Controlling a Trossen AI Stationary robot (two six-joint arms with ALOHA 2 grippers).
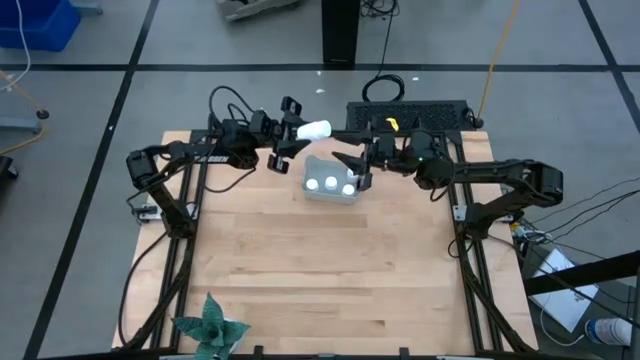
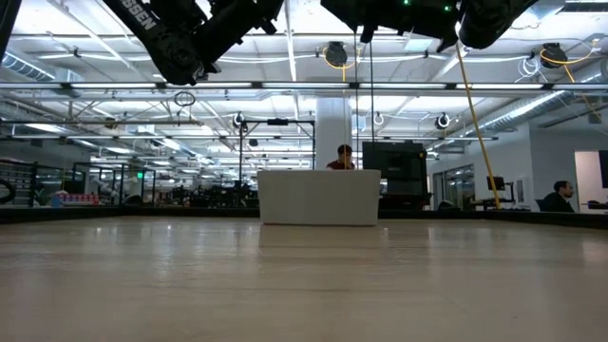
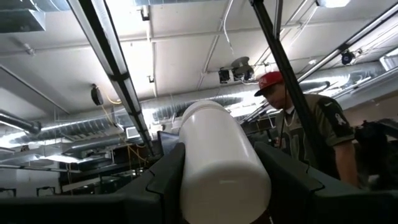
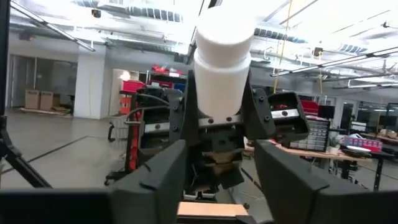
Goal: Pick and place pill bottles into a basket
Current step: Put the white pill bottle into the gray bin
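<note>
Filling the left wrist view's centre, a pill bottle [image 3: 217, 162] sits clamped in the left gripper [image 1: 291, 128], held above the basket [image 1: 330, 182] (four bottles inside), presumably for handing over; the right gripper [image 1: 355, 165] hangs open and empty beside it

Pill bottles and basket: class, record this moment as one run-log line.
left gripper: shut on pill bottle, raised behind basket | right gripper: open, empty, at basket | basket: four bottles inside
</note>
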